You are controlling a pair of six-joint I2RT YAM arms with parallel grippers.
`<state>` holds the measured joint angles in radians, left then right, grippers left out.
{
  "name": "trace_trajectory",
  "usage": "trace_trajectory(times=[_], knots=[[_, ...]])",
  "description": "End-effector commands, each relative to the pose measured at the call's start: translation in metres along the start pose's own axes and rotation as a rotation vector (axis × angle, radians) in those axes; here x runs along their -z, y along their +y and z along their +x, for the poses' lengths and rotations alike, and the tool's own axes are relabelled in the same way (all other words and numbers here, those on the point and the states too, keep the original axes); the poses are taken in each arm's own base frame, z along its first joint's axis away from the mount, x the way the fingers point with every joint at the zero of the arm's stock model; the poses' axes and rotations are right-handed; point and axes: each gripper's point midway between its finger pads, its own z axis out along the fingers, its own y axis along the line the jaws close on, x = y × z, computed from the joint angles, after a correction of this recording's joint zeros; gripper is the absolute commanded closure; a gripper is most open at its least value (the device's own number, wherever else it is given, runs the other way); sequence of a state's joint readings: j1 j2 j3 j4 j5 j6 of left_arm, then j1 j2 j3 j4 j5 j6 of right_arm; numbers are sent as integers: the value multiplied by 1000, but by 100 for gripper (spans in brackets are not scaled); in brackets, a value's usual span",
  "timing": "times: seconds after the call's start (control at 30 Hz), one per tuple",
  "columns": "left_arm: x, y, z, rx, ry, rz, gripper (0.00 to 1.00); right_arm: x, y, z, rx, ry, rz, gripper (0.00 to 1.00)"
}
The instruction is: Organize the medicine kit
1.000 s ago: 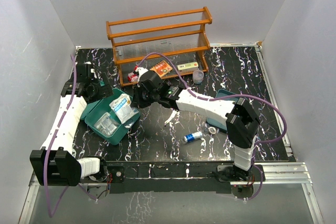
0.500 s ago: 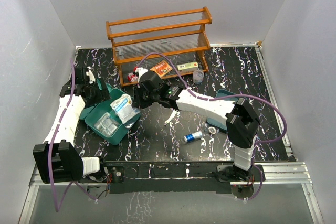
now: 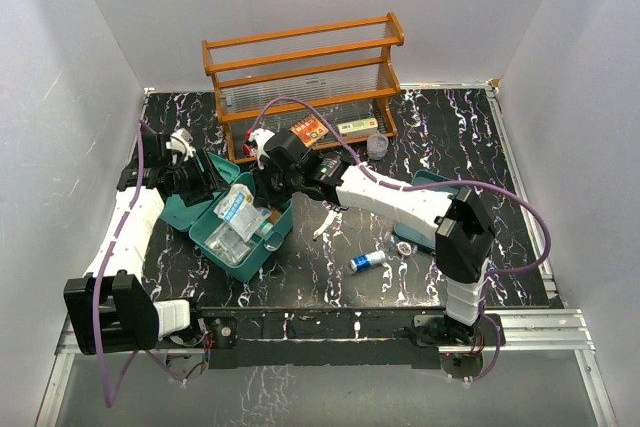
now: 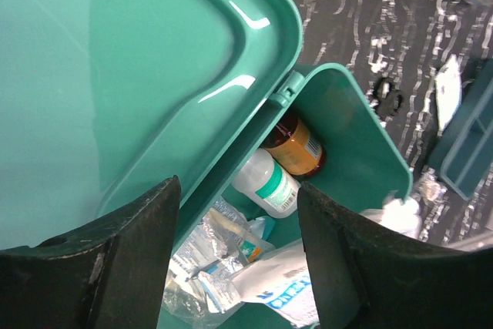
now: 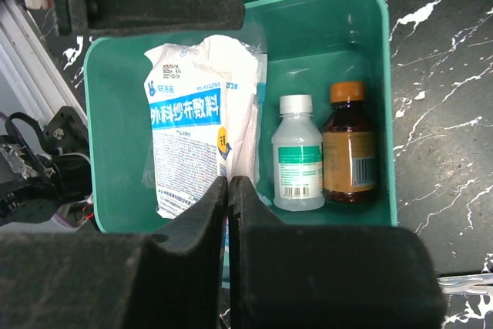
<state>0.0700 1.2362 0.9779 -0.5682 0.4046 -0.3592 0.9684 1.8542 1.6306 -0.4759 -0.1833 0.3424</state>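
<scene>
Left gripper [image 4: 239, 263]: fingers [image 4: 115, 267] spread, straddling the rim of the raised lid [image 4: 115, 75]; one sits by its inner face, the other stands clear, and contact can't be told. Right gripper [image 5: 229, 206]: fingers pressed together, holding a gauze pack, poised over the near wall of the open medicine kit [image 5: 370, 36]. Inside, the gauze pack [image 5: 192, 129] fills the left side. A white bottle [image 5: 299, 156] and an amber bottle [image 5: 348, 148] lie side by side against the right wall. The kit sits left of centre on the table [image 3: 330, 282], apart from the wooden rack [image 3: 300, 57], with bare marble to its near right.
</scene>
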Motion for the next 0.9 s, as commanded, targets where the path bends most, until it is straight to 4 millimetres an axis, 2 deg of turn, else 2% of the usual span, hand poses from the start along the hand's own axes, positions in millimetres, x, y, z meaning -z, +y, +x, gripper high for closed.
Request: trace_trajectory(times=[0.0,0.1,0.23,0.33,0.47,0.6,0.63,0.73,0.87], knots=[[8,5,-9,75,-50,-73,48,14,27,-10,55,-37,-71,100],[15,23,-18,103,-107,-194,49,3,35,1,62,-6,-88,100],[28,30,-32,106,-163,-269,48,-15,44,17,62,46,-112,100],[33,30,-39,95,-177,-287,46,-25,54,26,64,76,-146,100],[36,27,-45,86,-188,-282,45,-37,58,41,53,128,-159,100],[35,25,-47,82,-186,-279,44,-43,60,46,58,141,-158,100],[35,25,-48,80,-184,-278,44,-45,60,47,54,145,-153,98],[36,25,-50,69,-184,-281,43,-47,56,47,37,151,-114,84],[40,24,-54,50,-192,-289,42,-38,43,28,36,79,4,67]])
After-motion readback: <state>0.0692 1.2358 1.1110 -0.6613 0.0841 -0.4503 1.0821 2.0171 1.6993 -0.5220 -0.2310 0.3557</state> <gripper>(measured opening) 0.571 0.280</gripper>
